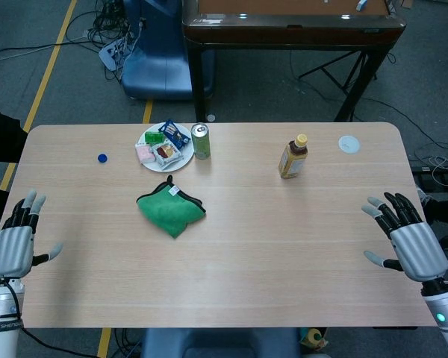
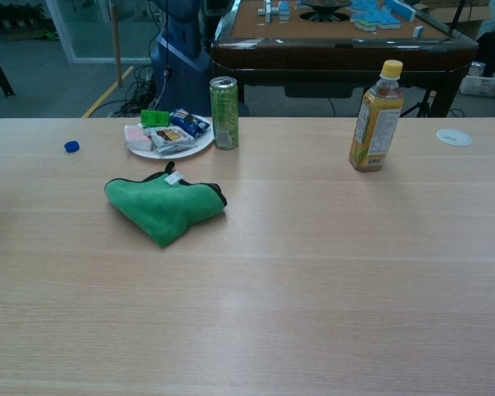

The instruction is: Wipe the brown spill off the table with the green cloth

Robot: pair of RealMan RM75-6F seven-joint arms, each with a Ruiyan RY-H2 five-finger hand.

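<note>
Cloth [image 1: 171, 211] — folded, left of table [image 1: 284, 246] centre, below plate [image 1: 181, 159] and can [image 1: 201, 141]. Left hand [image 1: 13, 245] and right hand [image 1: 407, 239] — fingers spread, empty, at opposite table edges.

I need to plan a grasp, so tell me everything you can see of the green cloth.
The green cloth is soft, fleecy-looking fabric with dark edging and a small white tag on its far edge. It lies crumpled and folded into a rough wedge, flat on the table, its point toward the robot. It sits just on the robot's side of the snack plate, apart from it. Neither hand touches it.
</note>
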